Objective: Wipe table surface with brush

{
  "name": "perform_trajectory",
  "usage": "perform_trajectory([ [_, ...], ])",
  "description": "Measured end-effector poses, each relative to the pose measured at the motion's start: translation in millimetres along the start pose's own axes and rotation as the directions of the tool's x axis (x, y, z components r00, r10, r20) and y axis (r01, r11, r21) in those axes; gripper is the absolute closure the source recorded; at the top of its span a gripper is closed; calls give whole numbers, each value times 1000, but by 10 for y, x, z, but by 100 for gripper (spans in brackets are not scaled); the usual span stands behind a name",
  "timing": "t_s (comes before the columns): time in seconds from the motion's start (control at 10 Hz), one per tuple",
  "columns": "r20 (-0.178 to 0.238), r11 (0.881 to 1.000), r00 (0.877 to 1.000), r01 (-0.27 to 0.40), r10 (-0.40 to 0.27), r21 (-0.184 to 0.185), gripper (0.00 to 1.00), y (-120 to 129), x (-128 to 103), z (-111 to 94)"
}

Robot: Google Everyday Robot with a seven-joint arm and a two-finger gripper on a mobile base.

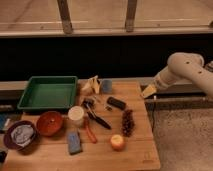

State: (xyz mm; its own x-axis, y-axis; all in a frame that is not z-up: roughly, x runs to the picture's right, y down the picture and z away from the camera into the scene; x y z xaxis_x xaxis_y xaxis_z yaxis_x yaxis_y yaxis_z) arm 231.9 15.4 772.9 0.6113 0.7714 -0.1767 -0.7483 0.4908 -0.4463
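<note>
Far left of the gripper (150, 91), a green tray (30, 102) sits on the table surface (140, 147). The brush (100, 120) lies mid-table, left of the gripper and nearer the camera. The gripper hangs at the table's right edge beside speckled floor (185, 135); whether it is open or closed cannot be told.

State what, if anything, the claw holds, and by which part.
Nothing. The claw sits at the right edge of the table surface; the brush lies apart, mid-table.

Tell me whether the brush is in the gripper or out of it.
Out. The brush lies flat on the table surface; the gripper is at its right edge, apart.
</note>
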Motion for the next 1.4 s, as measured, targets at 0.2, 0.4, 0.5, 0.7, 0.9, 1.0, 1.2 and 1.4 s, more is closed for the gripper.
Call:
perform_trajectory([
  [0.2, -24, 998, 998, 49, -50, -38, 22, 210, -32, 133],
  [0.4, -52, 992, 994, 93, -98, -87, 22, 447, -37, 306],
  [0.5, -57, 989, 992, 106, -112, -106, 22, 528, -52, 354],
  [0.7, -49, 977, 988, 139, -149, -163, 22, 791, -192, 504],
  [0.9, -40, 962, 980, 182, -194, -206, 22, 1152, -398, 634],
  [1.0, -36, 960, 980, 186, -198, -208, 22, 1206, -436, 644],
  [1.2, -40, 963, 981, 179, -190, -204, 22, 1167, -397, 636],
  [1.4, -41, 961, 980, 183, -196, -209, 22, 1184, -406, 650],
])
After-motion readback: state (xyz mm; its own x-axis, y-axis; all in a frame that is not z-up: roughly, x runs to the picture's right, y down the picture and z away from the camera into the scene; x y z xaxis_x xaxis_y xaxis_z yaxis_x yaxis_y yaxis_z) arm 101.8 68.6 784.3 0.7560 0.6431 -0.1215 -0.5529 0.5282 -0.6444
